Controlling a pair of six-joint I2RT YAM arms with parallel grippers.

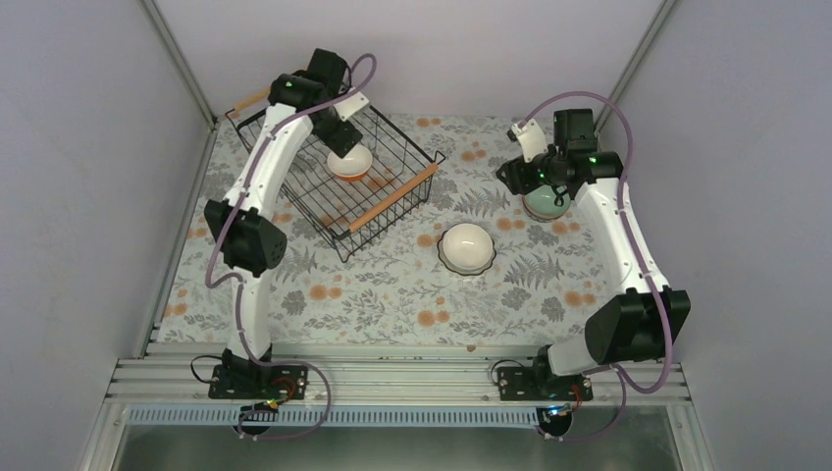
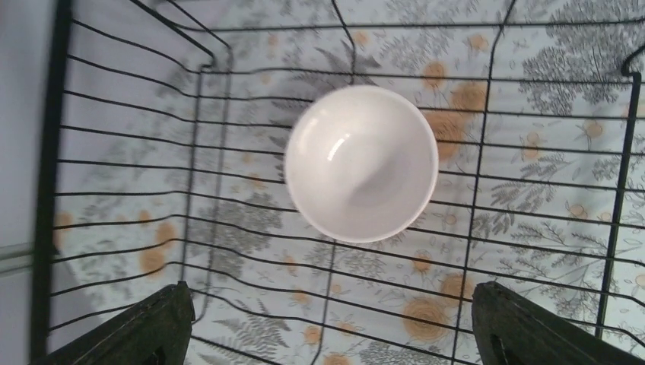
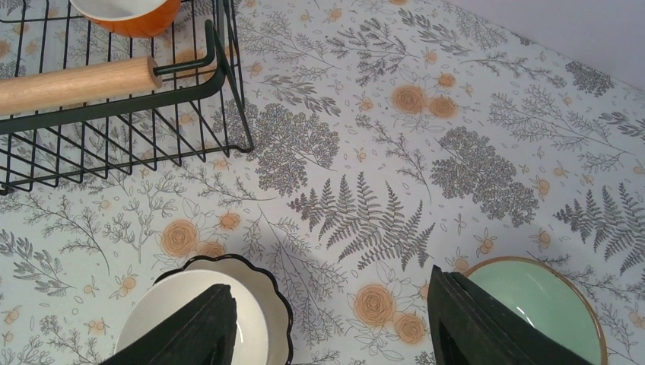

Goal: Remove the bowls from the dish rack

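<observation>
The left gripper [image 1: 341, 137] hangs above the rack, fingers spread wide and holding nothing. The right gripper [image 1: 522, 177], likewise parted and empty, hovers by the desk's right edge.

Floral-patterned table [image 1: 392, 294]: carries everything.

Rectangular black wire dish rack [image 1: 404, 149] with light wooden rod handles: sits at the far-left corner, its long axis running diagonally from that corner toward the desk's centre.

Scallop-edged white bowl [image 1: 467, 247]: near the desk's centre, outside the rack.

Pale green bowl [image 1: 549, 204]: near the right edge, just beneath the right gripper, outside the rack.

Orange bowl with a white interior [image 1: 350, 163]: the only bowl seen in the rack, upright, mouth up.

Key relation: the orange bowl lies directly below the left gripper and just ahead of its fingertips; being round, it offers no preferred grasp axis. The left arm is much nearer; the right arm stands well apart.

Views: the left wrist view shows only the bowl's white interior, and the right wrist view shows its orange wall [image 3: 144, 21]. The top view alone shows both arms.
</observation>
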